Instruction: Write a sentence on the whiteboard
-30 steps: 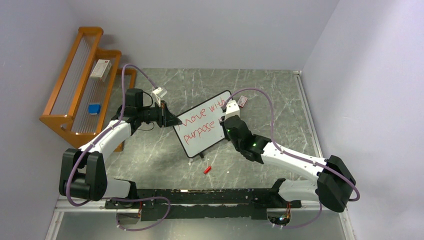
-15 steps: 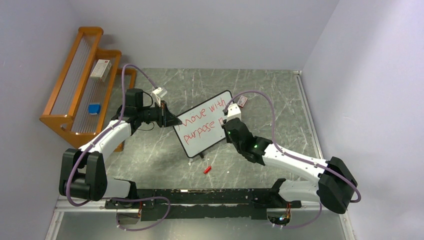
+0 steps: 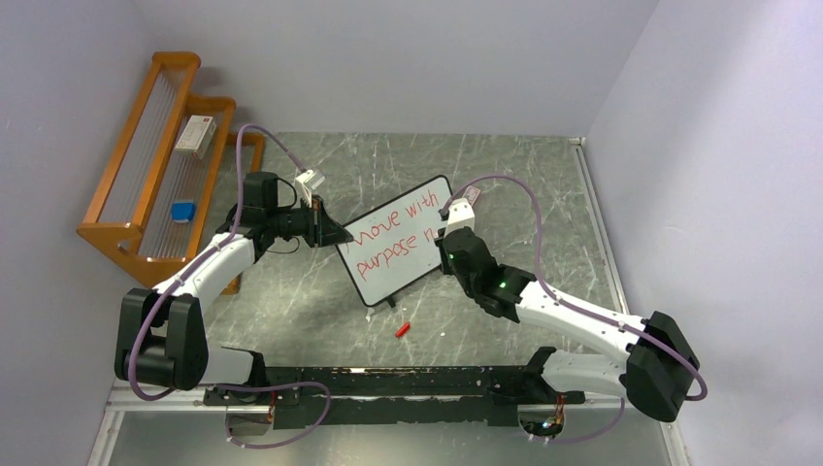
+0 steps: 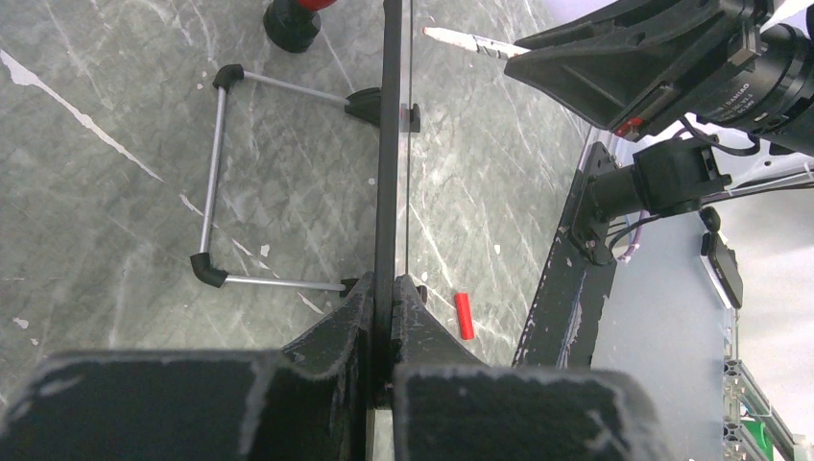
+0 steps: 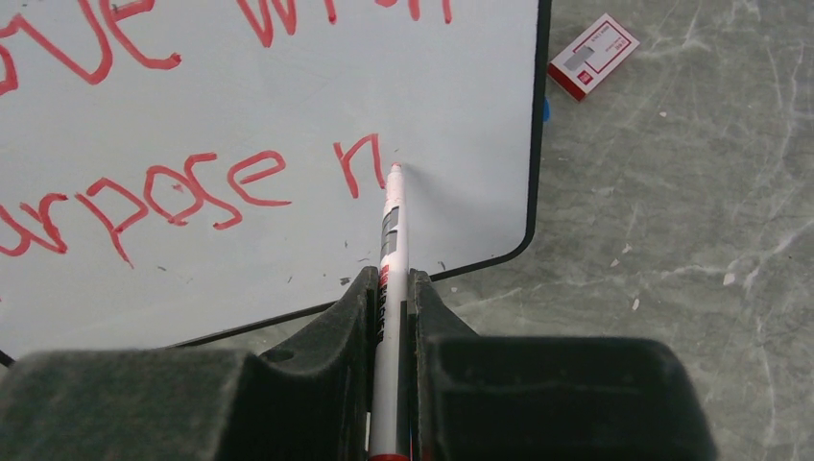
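Grey marbled tabletop under whiteboard; lilac walls around.

Two pincers: the left pincer and the right pincer. One whiteboard, its edge between the left pincer's fingers. One marker, clamped in the right pincer. One red cap on the table, nearer the bases than either pincer. One red-and-white box just beyond the right pincer. One rack, left of the left pincer, carrying two items: one white box and one blue block.
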`<state>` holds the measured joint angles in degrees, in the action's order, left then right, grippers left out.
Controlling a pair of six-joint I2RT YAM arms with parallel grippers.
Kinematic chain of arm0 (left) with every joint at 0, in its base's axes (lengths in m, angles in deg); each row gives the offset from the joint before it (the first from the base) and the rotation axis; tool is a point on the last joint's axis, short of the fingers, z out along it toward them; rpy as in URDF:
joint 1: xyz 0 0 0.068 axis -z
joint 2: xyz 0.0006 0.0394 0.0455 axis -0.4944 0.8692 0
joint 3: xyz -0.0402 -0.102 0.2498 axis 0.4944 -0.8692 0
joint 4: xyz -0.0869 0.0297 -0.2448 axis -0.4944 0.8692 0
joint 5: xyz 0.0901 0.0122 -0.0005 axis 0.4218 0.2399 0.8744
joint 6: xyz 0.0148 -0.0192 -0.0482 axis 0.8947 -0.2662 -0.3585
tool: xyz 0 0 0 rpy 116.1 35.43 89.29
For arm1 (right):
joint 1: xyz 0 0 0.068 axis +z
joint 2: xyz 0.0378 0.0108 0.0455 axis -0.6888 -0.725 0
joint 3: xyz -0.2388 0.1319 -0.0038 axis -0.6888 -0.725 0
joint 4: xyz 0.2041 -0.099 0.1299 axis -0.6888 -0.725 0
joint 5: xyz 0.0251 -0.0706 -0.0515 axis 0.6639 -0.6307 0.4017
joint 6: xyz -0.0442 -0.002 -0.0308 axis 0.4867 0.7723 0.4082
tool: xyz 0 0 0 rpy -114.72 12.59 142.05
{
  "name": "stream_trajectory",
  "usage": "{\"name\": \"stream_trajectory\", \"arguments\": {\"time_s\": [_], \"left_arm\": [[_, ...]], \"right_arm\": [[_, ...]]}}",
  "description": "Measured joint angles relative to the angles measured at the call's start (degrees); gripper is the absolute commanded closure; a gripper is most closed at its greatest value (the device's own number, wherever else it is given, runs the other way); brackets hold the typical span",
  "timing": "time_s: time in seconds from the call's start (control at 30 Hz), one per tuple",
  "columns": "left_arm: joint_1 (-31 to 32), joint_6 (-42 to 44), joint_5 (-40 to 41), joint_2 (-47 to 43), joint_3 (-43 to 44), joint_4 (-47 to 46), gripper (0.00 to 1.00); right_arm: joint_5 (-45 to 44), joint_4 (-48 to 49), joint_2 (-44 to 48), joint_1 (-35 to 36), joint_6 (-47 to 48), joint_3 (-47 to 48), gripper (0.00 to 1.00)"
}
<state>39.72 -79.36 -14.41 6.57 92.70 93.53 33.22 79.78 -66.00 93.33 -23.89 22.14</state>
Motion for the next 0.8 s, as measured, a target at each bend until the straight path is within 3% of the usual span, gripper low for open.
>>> {"name": "stream_trajectory", "arguments": {"time_s": [0.8], "left_arm": [[0.0,-0.02,0.0,0.0,0.0,0.0,0.95]], "right_arm": [[1.09,3.58,-2.32,-1.77,1.38,1.33,1.0]]}}
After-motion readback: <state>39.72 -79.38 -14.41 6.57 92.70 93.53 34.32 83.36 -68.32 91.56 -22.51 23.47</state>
